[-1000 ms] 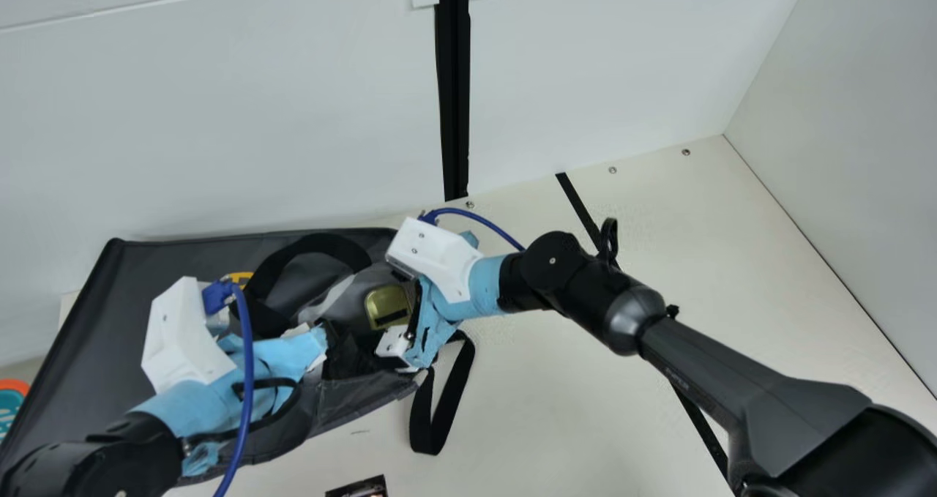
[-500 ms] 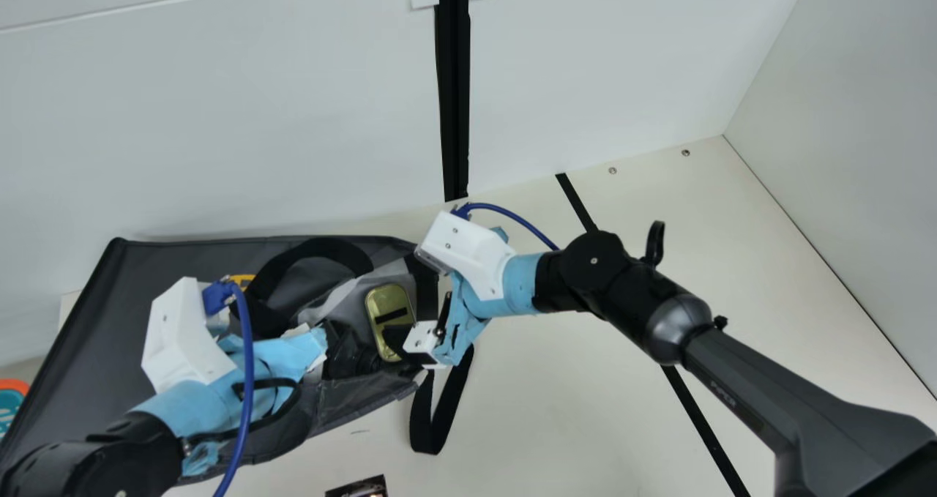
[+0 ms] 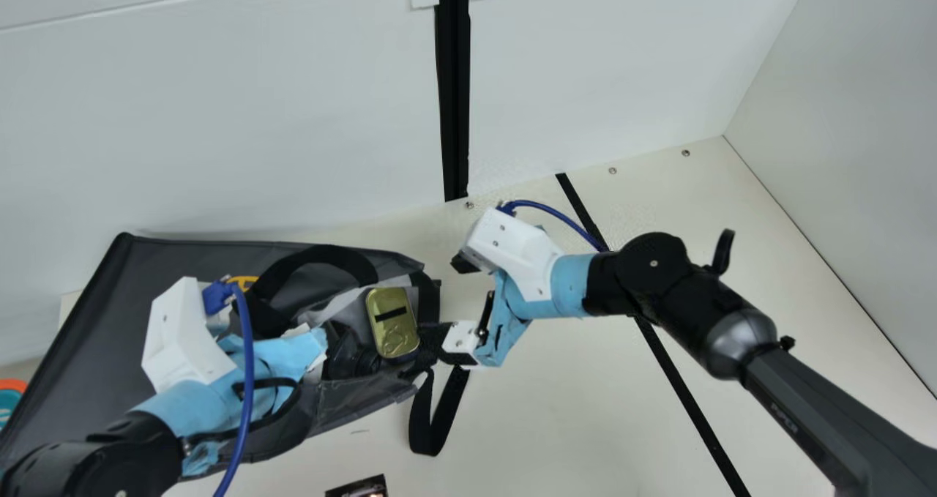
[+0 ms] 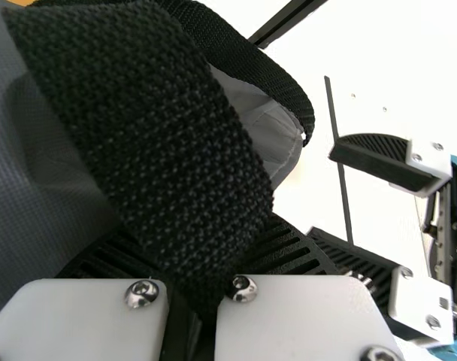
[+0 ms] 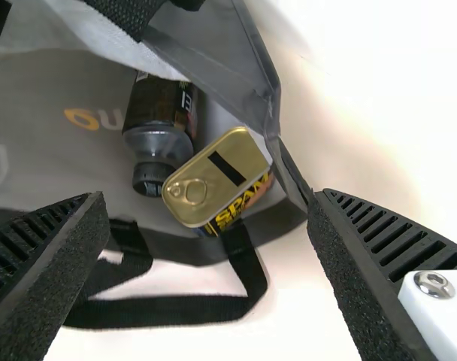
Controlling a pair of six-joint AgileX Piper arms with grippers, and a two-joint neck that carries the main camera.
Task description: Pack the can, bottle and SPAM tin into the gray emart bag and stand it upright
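The right hand point(image 3: 439, 299) has moved back out of the bag point(image 5: 55, 124), away to the right side, and the tin point(image 3: 392, 322), partly covered a moment ago, is now better seen. So I judge that the tin was just put in and let go. This hand is spread wide, with nothing between its fingers, near the mouth of the bag. The left hand point(image 4: 197, 237) is pinching a black handle point(image 4: 176, 150), and it has kept its place. Inside the bag, the tin lies near the mouth, just beside the neck of the bottle point(image 5: 159, 135). Whether the can is also packed, I cannot tell. The bag lies on its side on the counter point(image 3: 585, 409), so the standing up remains to do.

Another handle point(image 5: 183, 310) hangs in a loop from the mouth; it may catch the right hand. The tin, so near to the opening, could slide out if the bag is tilted wrongly. A dark card point(image 3: 359, 487) lies farther off.
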